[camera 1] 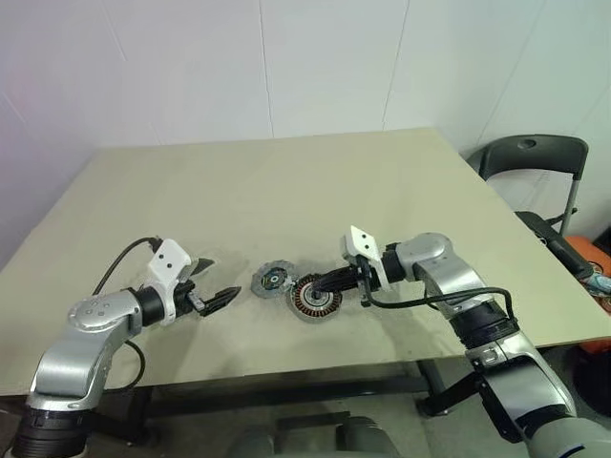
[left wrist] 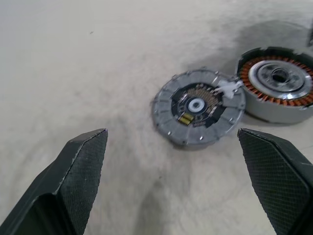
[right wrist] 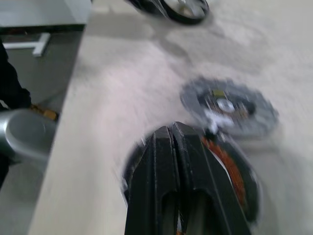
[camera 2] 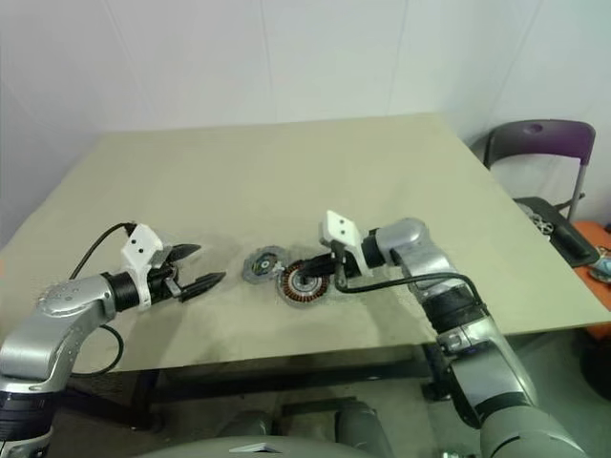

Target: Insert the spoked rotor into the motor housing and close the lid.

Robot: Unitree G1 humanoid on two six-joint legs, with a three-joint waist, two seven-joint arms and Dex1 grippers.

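On the beige counter (camera 1: 286, 191), near its front edge: motor housing (camera 1: 316, 296) with copper windings, and the grey lid (camera 1: 271, 280) flat just beside it on the left, edges about touching. Right gripper (camera 1: 329, 282) over the housing, jaws pressed together, pinching nothing visible. Left gripper (camera 1: 212, 282) near the lid but apart, jaws spread wide, empty.
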